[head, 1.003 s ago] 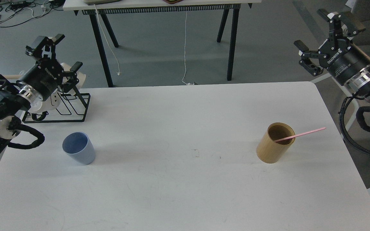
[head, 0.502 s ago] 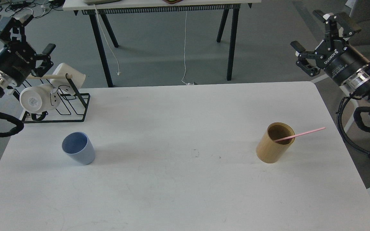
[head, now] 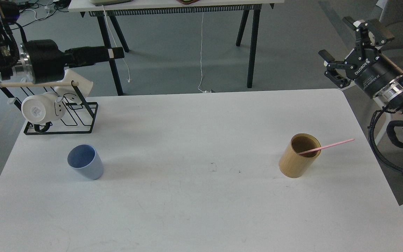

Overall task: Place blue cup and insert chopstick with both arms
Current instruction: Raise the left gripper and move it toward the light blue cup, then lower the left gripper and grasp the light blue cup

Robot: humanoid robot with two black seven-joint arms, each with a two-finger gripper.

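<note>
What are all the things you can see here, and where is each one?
table: 1, white, fills the near view
blue cup: 1, pale blue, upright, table's left side
wooden cup: 1, tan, upright, table's right side
chopstick: 1, pink, leaning in the wooden cup, sticking out to the right
rack: 1, black wire with a pale rod, table's far left corner
mugs: 2, white, on the rack
far table: 1, white top, black legs, on the grey floor behind
left gripper: 1, black, above the rack, seen edge-on
right gripper: 1, black, fingers apart, off the table's far right corner
</note>
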